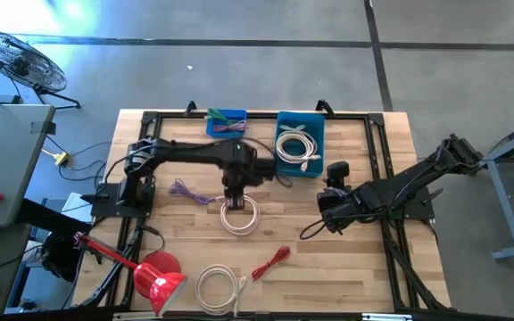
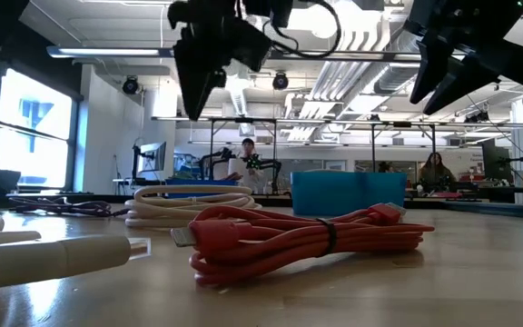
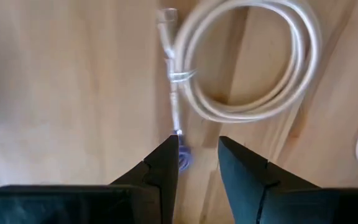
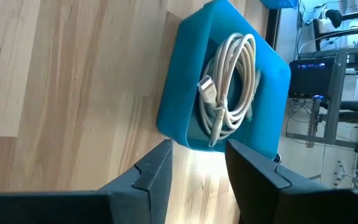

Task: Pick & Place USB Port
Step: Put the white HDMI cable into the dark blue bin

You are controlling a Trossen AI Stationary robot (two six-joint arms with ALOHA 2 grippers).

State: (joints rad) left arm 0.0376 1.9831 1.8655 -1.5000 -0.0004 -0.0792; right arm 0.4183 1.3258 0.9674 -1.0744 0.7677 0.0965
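White USB cable (image 3: 253, 68), plug end blurred

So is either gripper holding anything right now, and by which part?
Nothing is held. The left gripper hangs open above the coiled white cable; the right gripper is open and empty, facing the blue bin.

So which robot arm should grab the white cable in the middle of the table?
The left one, probably. The left gripper hangs right above the coiled white cable, fingers open and empty. The right gripper sits off to the side, facing the blue bin.
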